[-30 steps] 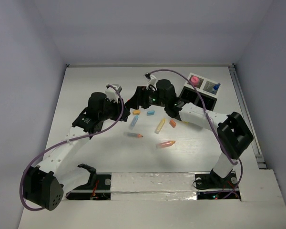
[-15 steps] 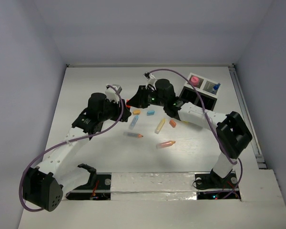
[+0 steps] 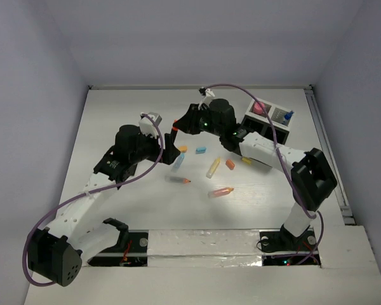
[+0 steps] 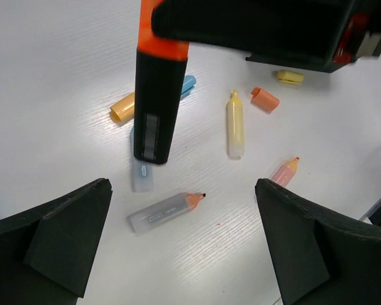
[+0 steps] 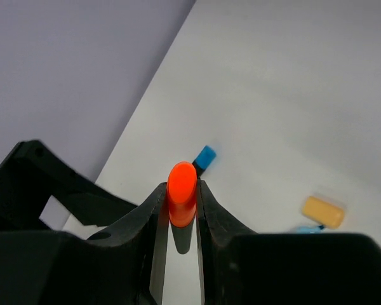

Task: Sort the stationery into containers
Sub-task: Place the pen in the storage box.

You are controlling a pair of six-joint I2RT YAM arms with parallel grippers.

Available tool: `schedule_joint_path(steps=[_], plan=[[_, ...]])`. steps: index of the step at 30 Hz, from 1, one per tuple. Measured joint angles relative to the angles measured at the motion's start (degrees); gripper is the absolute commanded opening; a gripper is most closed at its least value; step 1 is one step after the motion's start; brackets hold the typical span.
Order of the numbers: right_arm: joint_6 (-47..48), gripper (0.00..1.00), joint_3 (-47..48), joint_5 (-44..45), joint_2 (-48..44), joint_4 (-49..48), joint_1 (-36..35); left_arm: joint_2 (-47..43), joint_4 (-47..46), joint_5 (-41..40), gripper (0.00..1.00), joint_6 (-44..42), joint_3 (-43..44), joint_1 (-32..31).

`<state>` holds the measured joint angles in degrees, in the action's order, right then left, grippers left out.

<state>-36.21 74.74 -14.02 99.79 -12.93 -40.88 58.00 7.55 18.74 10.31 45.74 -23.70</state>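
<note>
1. Top external view: the left arm (image 3: 89, 194) reaches from its base at the near left edge up toward the table's (image 3: 114, 114) middle, forearm angled right, wrist over the scattered stationery.
2. The right arm (image 3: 314, 178) rises from the near right base, folds at the elbow by the right edge and stretches left, its wrist just in front of the black compartment box (image 3: 271, 130).
3. Right gripper (image 5: 181, 198): jaws pressed onto the orange end of an orange-capped black marker (image 4: 157, 108), which hangs clear of the table, black end down.
4. Left gripper (image 3: 164, 145): jaws spread wide and holding nothing, just beside the hanging marker.
5. Left wrist view, loose on the table below:
   - a yellow highlighter (image 4: 235, 124)
   - a clear pen with an orange tip (image 4: 162, 213)
   - a pinkish orange-tipped pen (image 4: 284, 171)
   - a small orange block (image 4: 265, 99)
   - a small yellow piece (image 4: 290, 77)
   - an amber cap (image 4: 122, 108)
   - a light-blue piece (image 4: 188, 83), partly hidden by the marker
6. Box contents: a pink round piece (image 3: 259, 108) in one far compartment, a blue item (image 3: 287, 115) in the next; the near compartments are dark inside.
</note>
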Motion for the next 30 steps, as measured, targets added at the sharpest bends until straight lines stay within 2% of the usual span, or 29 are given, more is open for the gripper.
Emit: schedule_joint_path(steps=[5,12,15,22,30], plan=[[2.34,0.04,-1.2,5.7,-4.07,1.27,4.9,-0.76,0.02,-1.25,0.97,-0.2,-0.02,-0.63],[7.37,0.05,-10.82,16.83,-19.98,3.23,18.75,-0.79,1.33,-7.69,0.99,-0.07,-0.02,-0.59],[10.78,0.06,-13.18,22.27,-24.04,4.33,22.27,-0.79,2.12,-9.51,0.99,0.09,-0.02,0.22],[15.8,0.06,-16.72,27.78,-24.76,7.82,25.81,-0.07,3.21,-14.62,0.99,1.01,-0.02,3.82],[17.2,0.1,-18.32,28.63,-23.26,9.53,26.36,5.84,7.48,-28.0,0.94,2.12,0.02,3.96]])
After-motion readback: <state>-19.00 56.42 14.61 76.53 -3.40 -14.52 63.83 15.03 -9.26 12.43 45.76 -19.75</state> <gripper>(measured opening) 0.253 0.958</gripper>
